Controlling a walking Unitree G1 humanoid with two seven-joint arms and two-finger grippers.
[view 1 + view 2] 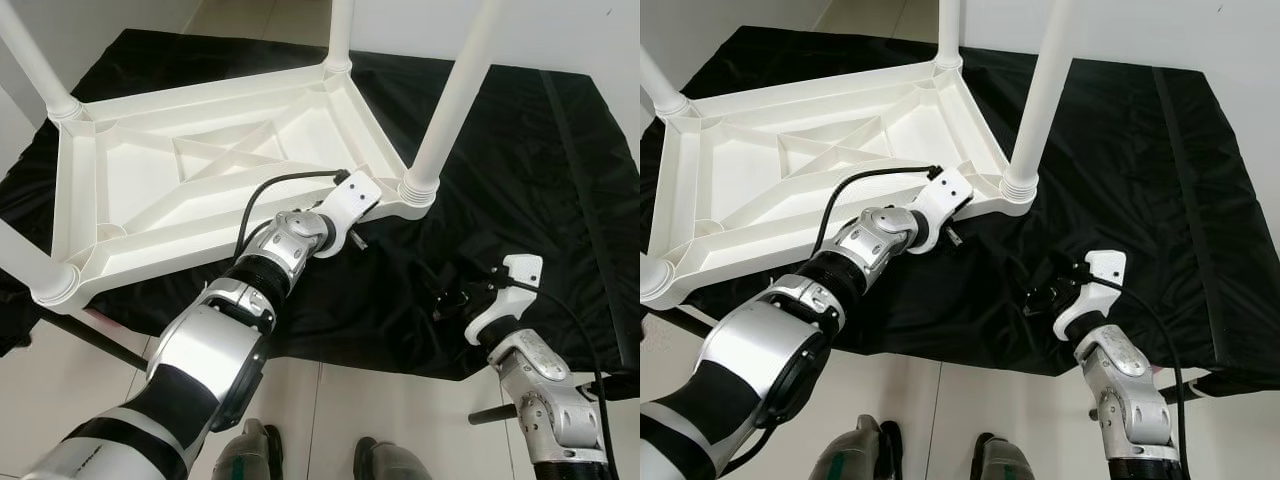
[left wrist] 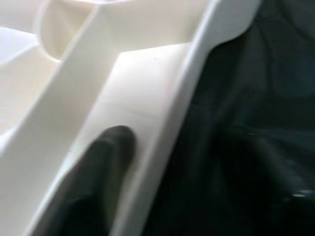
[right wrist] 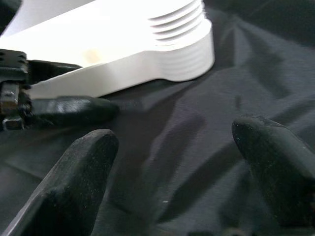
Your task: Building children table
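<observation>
a: your left gripper [image 1: 362, 222] has its jaws open astride the rim of the upside-down white children's table [image 1: 150, 165] on the black cloth [image 1: 560, 170], near a screwed-in leg [image 1: 455, 95].

b: right gripper [image 1: 455, 300] is down at the cloth, wide open, empty. tug the rim and that frame could slide on the cloth.

Bright, even room light; the eye views are sharp. White table [image 1: 200, 170] glares against black cloth [image 1: 520, 180]. The left wrist view is soft, fingers [image 3: 74, 187] blurred beside the table.
</observation>
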